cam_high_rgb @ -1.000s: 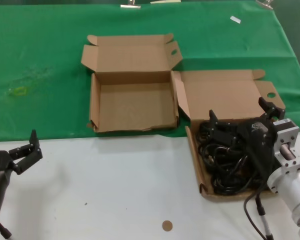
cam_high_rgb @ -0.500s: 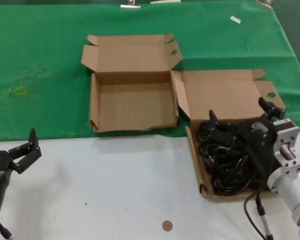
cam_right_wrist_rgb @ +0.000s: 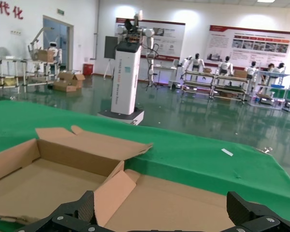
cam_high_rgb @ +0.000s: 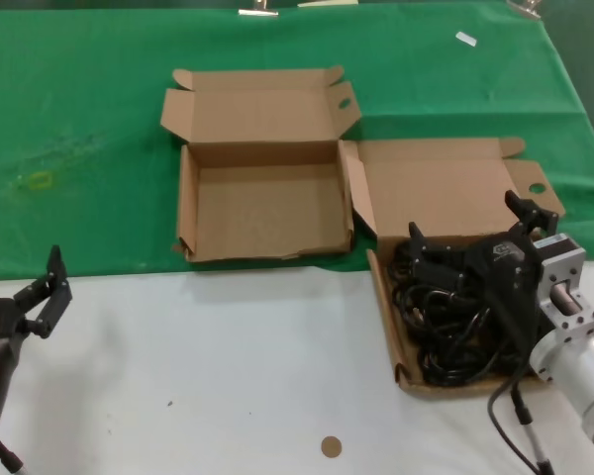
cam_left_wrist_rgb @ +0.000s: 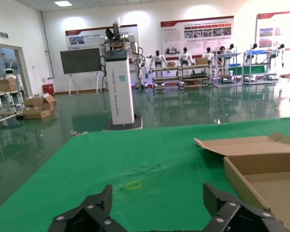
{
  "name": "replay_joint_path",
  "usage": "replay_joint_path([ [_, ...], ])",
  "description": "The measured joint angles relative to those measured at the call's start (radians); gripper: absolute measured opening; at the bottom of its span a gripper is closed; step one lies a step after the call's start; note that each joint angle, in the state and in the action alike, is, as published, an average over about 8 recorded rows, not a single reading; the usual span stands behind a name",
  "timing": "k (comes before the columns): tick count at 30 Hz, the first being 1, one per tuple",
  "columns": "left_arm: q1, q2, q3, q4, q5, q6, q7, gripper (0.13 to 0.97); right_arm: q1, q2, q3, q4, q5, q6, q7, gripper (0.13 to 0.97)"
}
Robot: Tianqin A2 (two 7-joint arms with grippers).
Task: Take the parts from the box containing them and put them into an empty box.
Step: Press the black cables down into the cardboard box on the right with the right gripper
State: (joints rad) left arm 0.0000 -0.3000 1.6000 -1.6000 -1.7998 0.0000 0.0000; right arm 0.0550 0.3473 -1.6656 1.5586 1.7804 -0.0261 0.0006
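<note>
Right box [cam_high_rgb: 380,297] holds black parts [cam_high_rgb: 445,327]; left box [cam_high_rgb: 187,203] bare.

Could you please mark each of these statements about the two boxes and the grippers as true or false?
1. The tangle of black cables lies in the box on the robot's right. True.
2. The empty box on the green cloth has its lid closed. False: its lid is folded back and the inside is bare.
3. The right gripper is over the box with the cables, fingers spread apart. True.
4. The left gripper is reaching into the empty box. False: it sits low at the robot's left over the white table, well away from both boxes.
5. A small round brown disc lies on the white table. True.
6. Both boxes rest wholly on the white table. False: the empty box rests on the green cloth.
</note>
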Motion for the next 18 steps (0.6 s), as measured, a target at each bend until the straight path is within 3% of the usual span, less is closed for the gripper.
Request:
replay_joint_path([
  [8,0.000,0.000,0.000,0.000,0.000,0.000,0.000,0.599,0.010,0.108,-0.073,0.003,0.019,0.028,0.011,0.966],
  [14,0.000,0.000,0.000,0.000,0.000,0.000,0.000,0.430,0.024,0.233,-0.152,0.008,0.042,0.032,0.024,0.966],
  [18,0.000,0.000,0.000,0.000,0.000,0.000,0.000,0.367,0.036,0.314,-0.188,0.011,0.044,-0.002,0.042,0.966],
])
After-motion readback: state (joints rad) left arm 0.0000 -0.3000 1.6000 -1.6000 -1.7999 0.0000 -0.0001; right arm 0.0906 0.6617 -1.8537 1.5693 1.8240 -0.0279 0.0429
